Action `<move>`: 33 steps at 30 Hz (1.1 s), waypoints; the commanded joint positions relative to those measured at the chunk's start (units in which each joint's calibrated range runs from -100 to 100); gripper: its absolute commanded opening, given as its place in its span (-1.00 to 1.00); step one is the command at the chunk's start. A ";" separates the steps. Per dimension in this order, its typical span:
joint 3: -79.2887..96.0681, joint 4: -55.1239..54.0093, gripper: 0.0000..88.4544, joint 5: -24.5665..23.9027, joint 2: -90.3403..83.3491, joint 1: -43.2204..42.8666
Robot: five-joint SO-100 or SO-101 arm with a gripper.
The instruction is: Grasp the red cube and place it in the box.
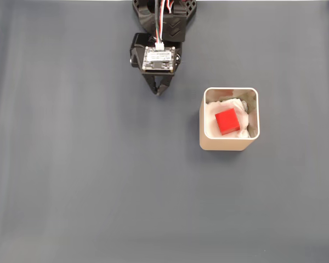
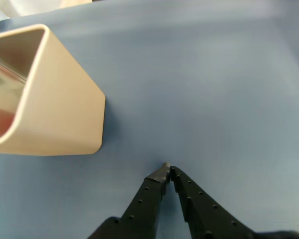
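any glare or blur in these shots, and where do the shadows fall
Fixed view: even, soft light, sharp focus, only a thin shadow at the box base. Wrist view: the box and gripper look soft; pale sheen streaks the blue table.

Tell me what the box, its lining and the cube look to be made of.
The box: likely smooth plastic, beige, thin-walled with rounded corners; its inner wall gives a soft reflection in the wrist view. Its lining: crumpled white paper or tissue, judging by the creases. The red cube: plain, matte, evenly coloured faces; plastic, foam or painted wood, which cannot be told apart here.
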 commanded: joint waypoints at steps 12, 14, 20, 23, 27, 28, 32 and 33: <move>2.09 12.13 -1.00 -1.22 -5.44 -1.14; 2.09 14.34 -1.00 -1.12 -5.44 -1.14; 2.09 19.27 -1.00 -0.83 -5.44 -0.92; 2.09 21.48 -1.00 -0.20 -5.44 -0.64; 2.09 23.86 -1.00 0.44 -5.44 -0.29; 2.09 24.35 -1.00 0.49 -5.44 -0.21; 2.09 26.24 -1.00 1.71 -5.44 0.35; 2.09 26.32 -1.00 1.90 -5.44 0.71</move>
